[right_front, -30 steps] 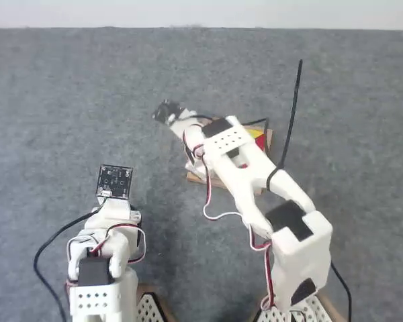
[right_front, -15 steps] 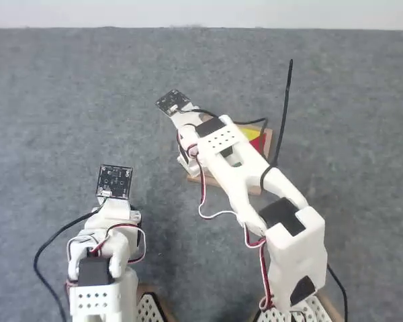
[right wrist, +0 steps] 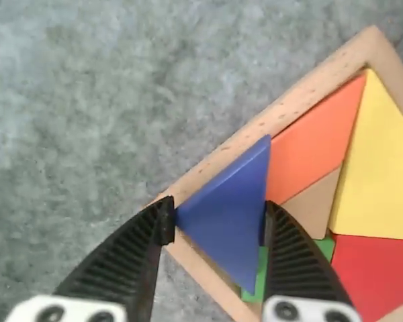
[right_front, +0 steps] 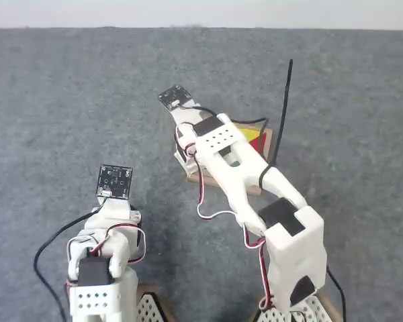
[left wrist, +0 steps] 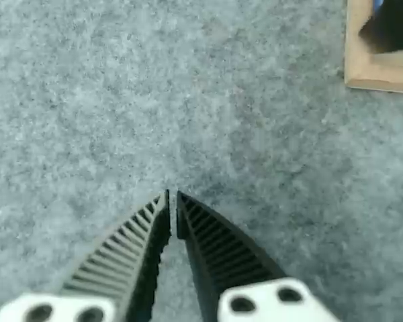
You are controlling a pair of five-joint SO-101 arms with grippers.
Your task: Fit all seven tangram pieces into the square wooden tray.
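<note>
The right hand [right wrist: 216,225] is pinching the blue triangle [right wrist: 232,215] by a corner and its long side, holding it over a corner of the wooden tray [right wrist: 309,84] and overlapping the rim. The piece is likely rigid, light and smooth, so gripping across a corner and the long edge opposite is suiting it. The left hand [left wrist: 172,201] is hovering, pressed together, above the surface [left wrist: 121,100].

Tray [right wrist: 309,84] on table [right_front: 67,87], under right arm [right_front: 242,168], triangle [right wrist: 232,208] at its corner
</note>
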